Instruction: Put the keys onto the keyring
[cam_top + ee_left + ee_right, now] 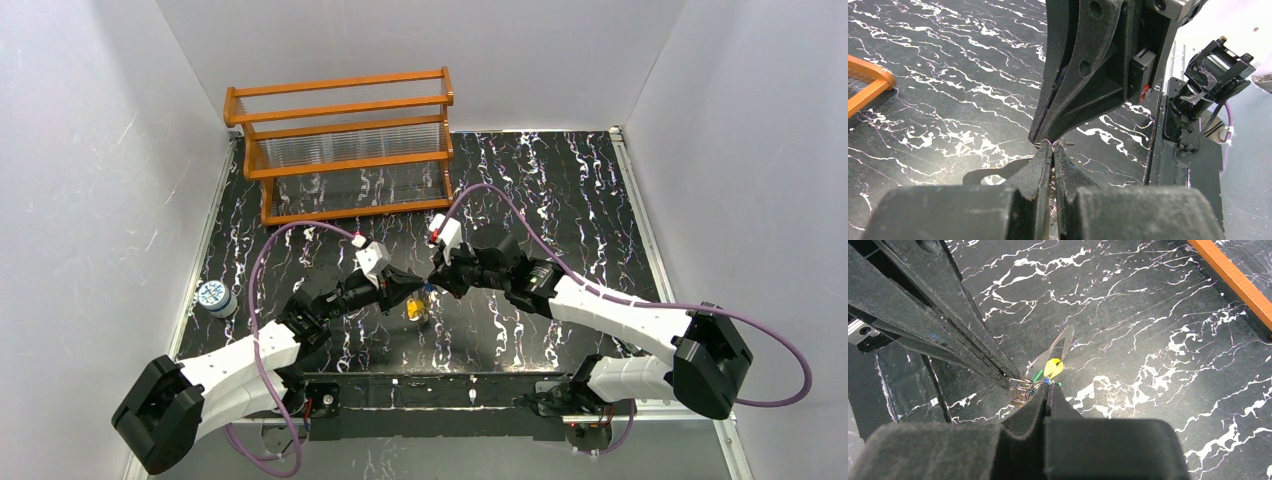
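Observation:
Both grippers meet tip to tip above the middle of the black marbled table. My left gripper [424, 286] [1053, 146] is shut, with a thin strand of the keyring's wire pinched between its fingertips. Facing it, my right gripper [438, 274] [1048, 387] is also shut, its tips on the silvery wire keyring [1021, 390], which coils between the two grippers. The keys [416, 308] hang in a bunch under the tips. In the right wrist view a yellow head [1053, 367], a green one [1038, 375] and a bit of blue [1047, 381] show. Whether each key is threaded on the wire cannot be told.
An orange wooden rack [345, 150] holding clear plates stands at the back left; its corner [870, 82] shows in the left wrist view. A small white and blue roll [215, 297] lies by the left edge. A black rail [440, 385] runs along the near edge.

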`<action>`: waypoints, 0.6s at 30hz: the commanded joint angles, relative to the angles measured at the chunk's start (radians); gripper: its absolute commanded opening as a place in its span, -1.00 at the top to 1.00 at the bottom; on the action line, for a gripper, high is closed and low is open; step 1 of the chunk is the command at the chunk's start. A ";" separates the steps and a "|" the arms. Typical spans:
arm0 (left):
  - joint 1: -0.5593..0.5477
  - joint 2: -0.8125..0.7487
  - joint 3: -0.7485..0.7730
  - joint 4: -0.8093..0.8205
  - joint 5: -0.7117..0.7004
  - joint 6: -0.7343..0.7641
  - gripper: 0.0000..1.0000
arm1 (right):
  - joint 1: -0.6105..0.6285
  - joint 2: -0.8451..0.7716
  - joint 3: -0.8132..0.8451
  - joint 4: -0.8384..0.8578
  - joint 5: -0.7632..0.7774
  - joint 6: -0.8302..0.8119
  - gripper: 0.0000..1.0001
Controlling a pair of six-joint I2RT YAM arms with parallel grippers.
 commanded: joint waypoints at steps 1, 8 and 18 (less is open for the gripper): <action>-0.006 -0.043 -0.010 0.106 0.008 -0.007 1.00 | 0.015 -0.014 -0.015 0.021 0.028 -0.018 0.97; -0.006 -0.055 -0.034 0.111 0.008 -0.001 1.00 | 0.017 -0.066 -0.027 0.043 0.057 -0.010 0.96; -0.006 -0.063 -0.045 0.115 0.008 0.005 1.00 | 0.017 -0.126 -0.037 0.064 0.079 -0.002 0.07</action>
